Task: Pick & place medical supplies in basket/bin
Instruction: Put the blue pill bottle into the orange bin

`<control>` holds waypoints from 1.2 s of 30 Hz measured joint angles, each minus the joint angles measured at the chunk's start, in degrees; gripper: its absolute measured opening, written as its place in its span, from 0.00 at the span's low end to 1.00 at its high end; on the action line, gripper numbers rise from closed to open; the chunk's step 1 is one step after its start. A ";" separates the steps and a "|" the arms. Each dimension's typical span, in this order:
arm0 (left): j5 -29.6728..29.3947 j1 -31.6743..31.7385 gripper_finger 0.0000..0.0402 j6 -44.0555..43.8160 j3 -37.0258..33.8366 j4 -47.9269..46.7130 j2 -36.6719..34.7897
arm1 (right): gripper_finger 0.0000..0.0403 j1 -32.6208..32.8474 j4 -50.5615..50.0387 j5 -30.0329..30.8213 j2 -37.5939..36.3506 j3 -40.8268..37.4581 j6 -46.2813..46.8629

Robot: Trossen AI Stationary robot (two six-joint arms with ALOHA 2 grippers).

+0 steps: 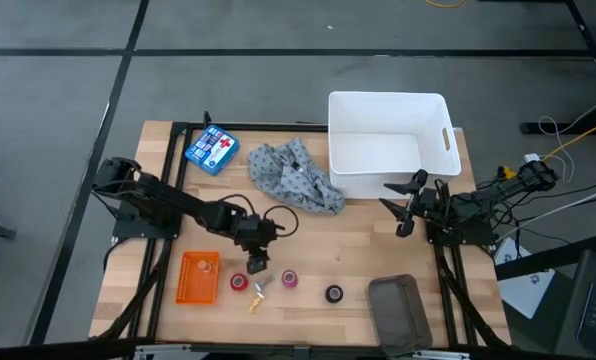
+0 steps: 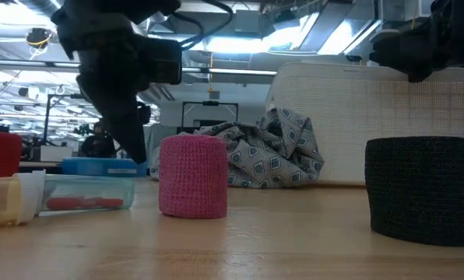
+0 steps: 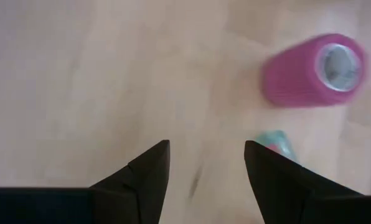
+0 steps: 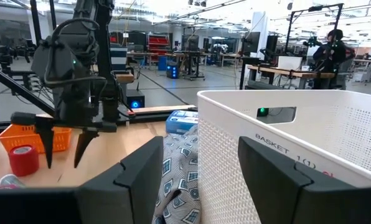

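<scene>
Pink fabric tape roll (image 1: 289,278) stands near the front edge; left gripper (image 1: 256,264) hovers beside it, half open, empty. Right gripper (image 1: 406,207) waits half open by the right edge.

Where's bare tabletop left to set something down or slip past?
Free: the wood between the grey cloth and the tape rolls, right of the left pincer and across to the right pincer. Crowded: the front edge, where the orange basket, red roll, pink roll and black roll sit.

Wooden table (image 1: 358,265) carries white bin (image 1: 388,140), orange basket (image 1: 199,277), grey cloth (image 1: 293,175).
</scene>
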 joint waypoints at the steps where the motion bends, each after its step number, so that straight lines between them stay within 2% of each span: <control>1: -1.03 -0.28 0.51 -1.07 0.00 -0.51 0.00 | 0.52 0.00 -0.02 0.00 0.00 0.00 0.44; 13: -12.25 -7.78 0.51 -16.69 2.21 0.19 0.15 | 0.52 0.00 -0.06 -2.18 -0.01 0.00 1.67; 18: -14.92 -9.93 0.51 -18.97 6.13 -2.33 2.25 | 0.52 0.00 -0.14 -2.54 0.00 0.00 5.37; 30: -14.89 -12.46 0.51 -21.94 21.10 -15.26 16.28 | 0.52 0.00 -2.03 -3.65 0.77 0.00 8.15; 36: -14.46 -12.41 0.51 -20.44 26.63 -17.10 19.13 | 0.52 0.00 -2.04 -3.58 0.85 0.00 7.46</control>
